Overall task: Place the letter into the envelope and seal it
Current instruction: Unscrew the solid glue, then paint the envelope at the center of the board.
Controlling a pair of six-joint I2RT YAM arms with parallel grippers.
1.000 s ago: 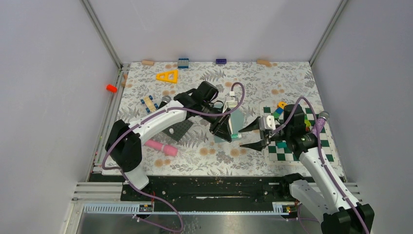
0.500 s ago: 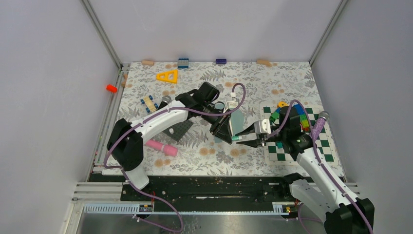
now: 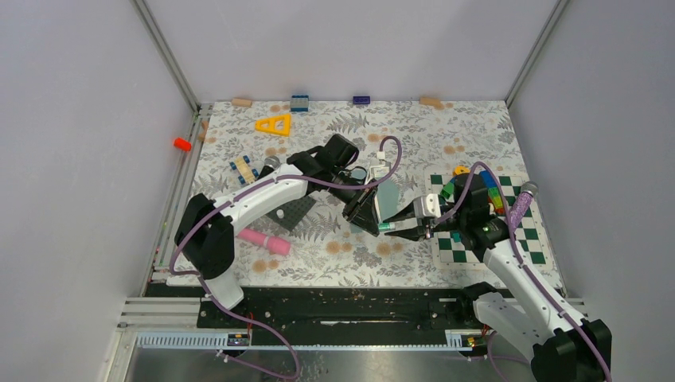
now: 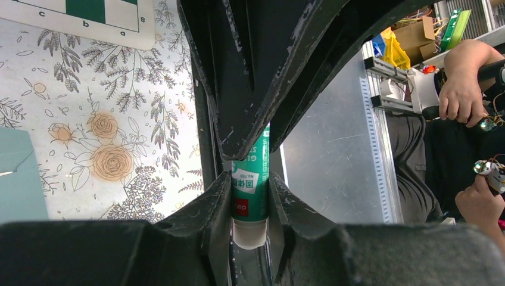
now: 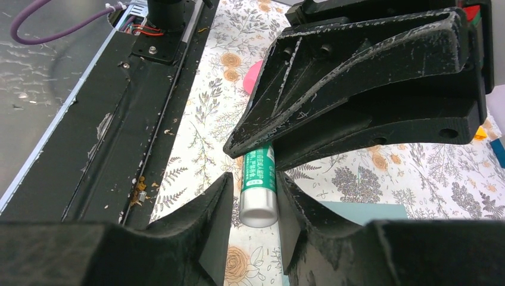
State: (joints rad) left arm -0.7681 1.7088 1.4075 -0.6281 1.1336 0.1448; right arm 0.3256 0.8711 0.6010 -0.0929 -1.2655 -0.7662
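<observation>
The teal-grey envelope (image 3: 388, 193) lies flat on the floral table, partly under the grippers; a corner shows in the left wrist view (image 4: 21, 179) and an edge in the right wrist view (image 5: 369, 211). The letter is out of view. My left gripper (image 3: 368, 215) is shut on a green glue stick (image 4: 250, 190), held level well above the table. My right gripper (image 5: 255, 202) stands around the stick's white cap end (image 5: 259, 205). Its right finger touches the stick and a gap remains at the left finger. The two grippers meet tip to tip (image 3: 392, 224).
A green-and-white chessboard mat (image 3: 521, 243) with coloured blocks lies at the right. A dark grey mat (image 3: 294, 211) and a pink cylinder (image 3: 263, 239) lie under the left arm. A yellow triangle (image 3: 273, 124) and small blocks lie along the back edge.
My right gripper has moved left onto the glue stick's free end and its jaws have narrowed around it. The left gripper has kept still with the stick.
</observation>
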